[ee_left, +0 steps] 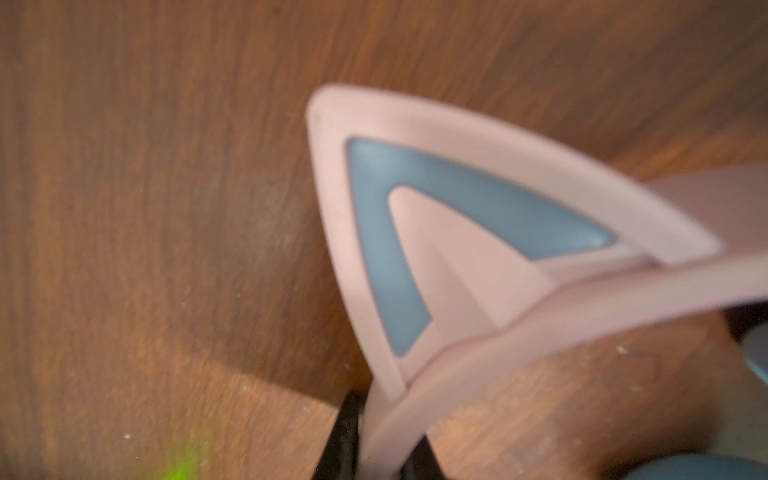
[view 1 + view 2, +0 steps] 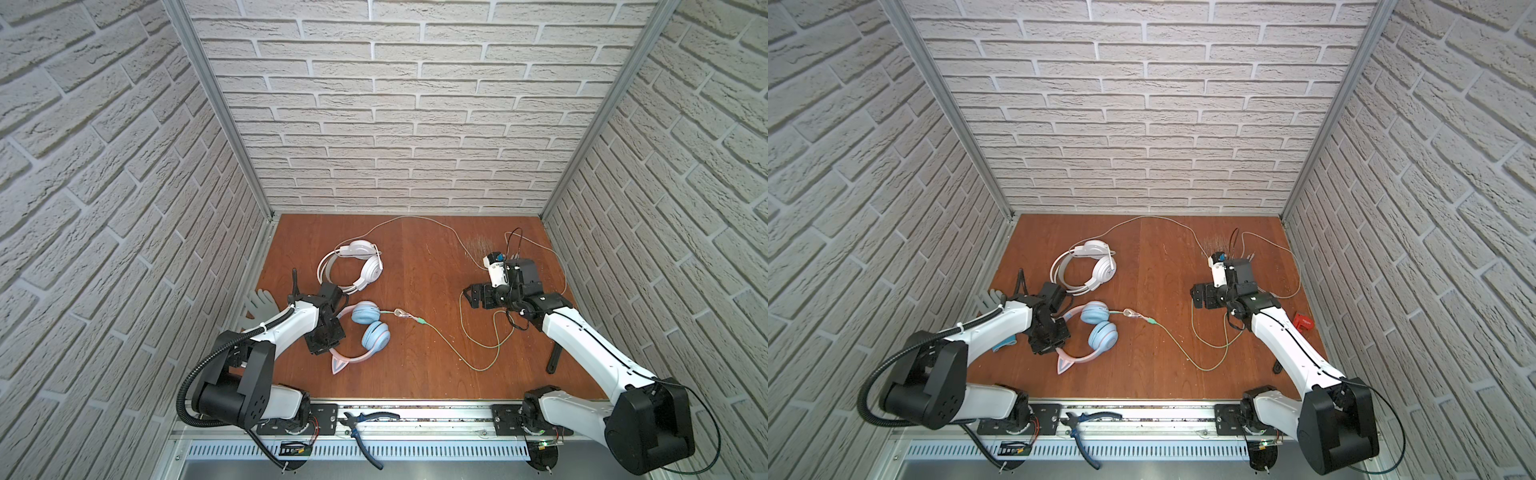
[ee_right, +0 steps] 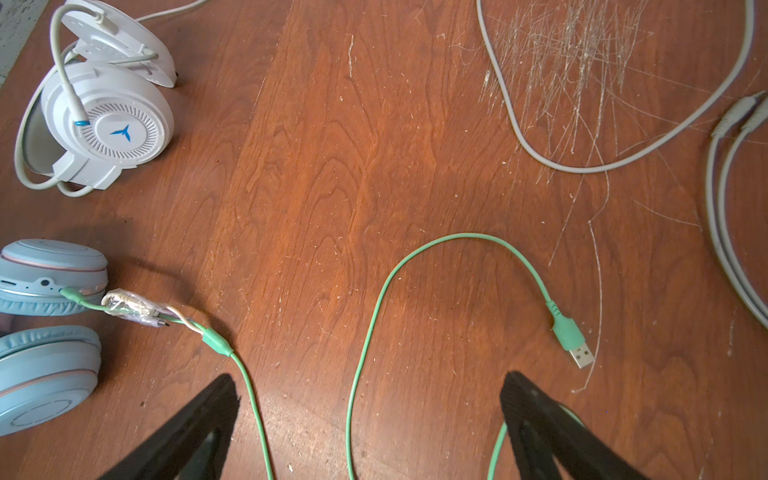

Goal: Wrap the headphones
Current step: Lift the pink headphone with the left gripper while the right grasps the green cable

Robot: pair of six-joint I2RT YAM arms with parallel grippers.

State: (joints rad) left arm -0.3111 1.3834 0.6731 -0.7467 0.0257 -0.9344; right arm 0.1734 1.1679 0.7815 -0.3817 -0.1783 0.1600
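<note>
Headphones come in two pairs here, both lying on the left half of the brown table [image 2: 415,374]. The pink headphones [image 2: 375,336] sit nearer to me, their two light-blue cups side by side and the pink band curving toward the front edge. The white headphones [image 2: 360,266] lie just behind them, close but apart, as I see in both top views.

My left gripper [image 1: 384,453] is pinched narrow on the pink band [image 1: 540,324]. In the left wrist view the band passes between two dark fingers [image 1: 345,436], with the cat ear [image 1: 415,232] standing up just beyond them. That view is blurred, so I cannot judge how firm the hold is. In a top view the left gripper [image 2: 328,349] covers the left side of the band.

My right gripper [image 3: 368,378] is spread wide and holds nothing. It hangs over the right half of the table, well apart from both pairs. In the right wrist view the green cable [image 3: 374,316] lies in loose loops on the wood. Strands of it run between the open fingers, and its plug [image 3: 575,345] lies free. The other end goes into a blue cup [image 3: 45,274].

The white cable [image 2: 415,218] trails from the white pair along the back of the table and over to the right side, unwound.
</note>
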